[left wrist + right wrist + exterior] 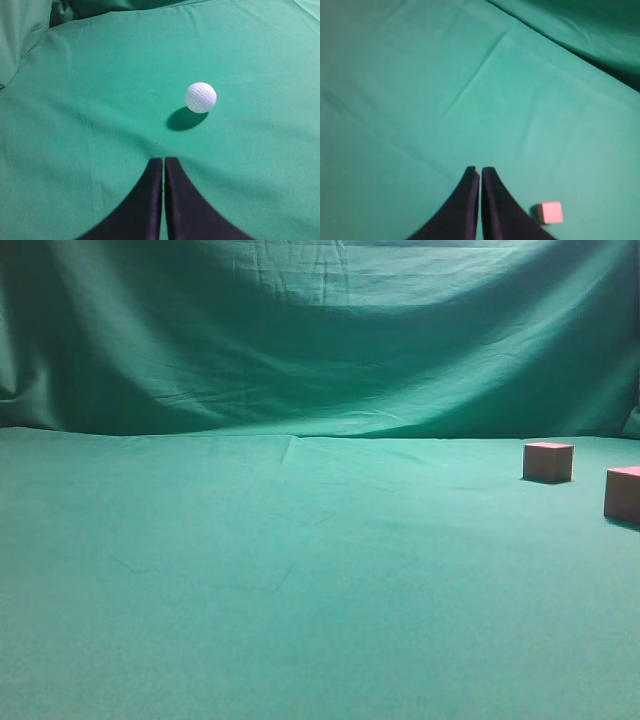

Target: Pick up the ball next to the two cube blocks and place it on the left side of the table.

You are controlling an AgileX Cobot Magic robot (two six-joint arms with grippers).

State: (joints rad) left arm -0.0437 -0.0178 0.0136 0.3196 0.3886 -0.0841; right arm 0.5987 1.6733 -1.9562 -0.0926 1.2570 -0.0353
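Note:
The white dimpled ball point(201, 97) lies on the green table point(100, 125) in the left wrist view, ahead and a little right of my left gripper point(163, 160), which is shut and empty. The ball does not show in the exterior view. Two reddish-brown cube blocks point(548, 461) point(622, 494) stand at the right of the exterior view, the nearer one cut by the frame edge. One cube point(551, 212) shows in the right wrist view, right of my right gripper point(479, 170), which is shut and empty. Neither gripper shows in the exterior view.
The wrinkled green cloth backdrop point(320, 330) rises behind the table point(300, 590). Folds of cloth point(30, 35) lie at the upper left of the left wrist view. A crease point(475, 80) runs across the cloth in the right wrist view.

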